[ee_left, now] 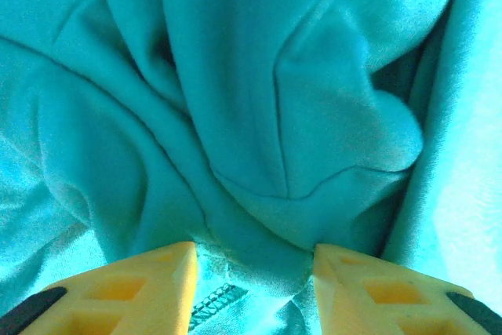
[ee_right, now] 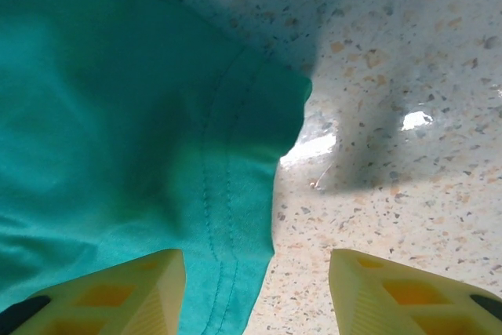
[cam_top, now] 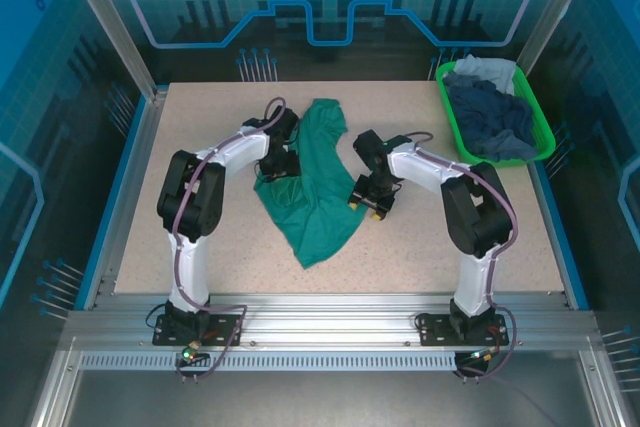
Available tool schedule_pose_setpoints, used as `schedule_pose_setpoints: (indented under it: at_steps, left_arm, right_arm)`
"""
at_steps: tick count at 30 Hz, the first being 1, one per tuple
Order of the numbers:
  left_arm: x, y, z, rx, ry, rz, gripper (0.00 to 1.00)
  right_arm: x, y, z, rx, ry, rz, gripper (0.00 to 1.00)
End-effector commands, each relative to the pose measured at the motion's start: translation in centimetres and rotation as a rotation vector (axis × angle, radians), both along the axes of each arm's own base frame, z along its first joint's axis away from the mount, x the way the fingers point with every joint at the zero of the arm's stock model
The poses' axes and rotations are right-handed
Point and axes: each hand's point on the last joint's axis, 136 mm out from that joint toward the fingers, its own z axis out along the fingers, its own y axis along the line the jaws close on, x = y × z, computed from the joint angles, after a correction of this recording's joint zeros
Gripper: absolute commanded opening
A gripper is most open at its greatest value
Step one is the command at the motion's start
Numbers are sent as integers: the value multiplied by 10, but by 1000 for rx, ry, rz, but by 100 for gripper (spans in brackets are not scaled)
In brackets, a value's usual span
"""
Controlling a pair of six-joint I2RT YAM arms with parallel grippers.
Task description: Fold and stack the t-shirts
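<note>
A teal-green t-shirt [cam_top: 320, 217] lies crumpled in a long diagonal heap in the middle of the table. My left gripper [cam_top: 278, 165] is pressed down into its left side. In the left wrist view this gripper [ee_left: 255, 260] is open, with a bunched fold and a stitched hem of the shirt [ee_left: 235, 76] between its yellow fingers [ee_left: 149, 288]. My right gripper [cam_top: 368, 205] hovers at the shirt's right edge. It [ee_right: 257, 264] is open, straddling the double-stitched hem of the shirt [ee_right: 118, 115] with bare table under the right finger [ee_right: 392, 292].
A bright green plastic basket [cam_top: 452, 112] stands at the back right, holding a navy shirt [cam_top: 495, 117] and a pale grey-blue one [cam_top: 485, 69]. Speckled beige tabletop [cam_top: 200, 117] surrounds the teal shirt, bounded by blue edges and enclosure walls.
</note>
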Motion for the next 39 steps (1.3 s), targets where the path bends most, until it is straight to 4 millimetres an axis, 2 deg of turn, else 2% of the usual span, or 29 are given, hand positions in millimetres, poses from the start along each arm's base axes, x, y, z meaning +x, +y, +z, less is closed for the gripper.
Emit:
schedule_pose_setpoints:
  at_steps: [1, 4, 6, 10, 13, 15, 18, 22, 26, 29, 32, 35, 39]
  left_arm:
    - [-4, 2, -5, 22, 20, -28, 35]
    - [2, 6, -5, 33, 11, -25, 16]
    - [7, 9, 3, 34, -20, -14, 0]
    - [12, 14, 32, 37, -92, 10, 0]
    - [9, 22, 51, 21, -134, 64, 0]
    - [4, 33, 59, -6, -145, 123, 0]
    - [-1, 48, 66, -55, -154, 194, 0]
    - [-7, 65, 75, -100, -164, 260, 0]
    - [-19, 79, 83, -147, -171, 332, 0]
    - [-29, 81, 88, -197, -168, 378, 0]
    - [-39, 73, 94, -280, -154, 417, 0]
    - [-51, 66, 94, -351, -129, 471, 0]
    - [-63, 73, 85, -372, -92, 539, 0]
  right_arm:
    - [3, 6, -6, 20, 31, -26, 53]
    - [5, 9, -9, 23, 31, -33, 54]
    - [7, 12, -11, 19, 35, -33, 53]
    - [9, 14, -18, 0, 40, -34, 46]
    - [15, 14, -21, -19, 24, -38, 29]
    - [19, 11, -23, -43, 18, -34, 14]
    - [27, 3, -19, -80, -16, -30, 0]
    - [37, -26, -4, -160, -76, -42, 0]
    - [50, -74, 12, -225, -108, -77, 0]
    - [68, -115, 28, -278, -153, -85, 0]
    - [91, -150, 43, -317, -183, -79, 0]
    - [120, -167, 52, -320, -214, -42, 0]
    - [156, -158, 51, -286, -213, 49, 0]
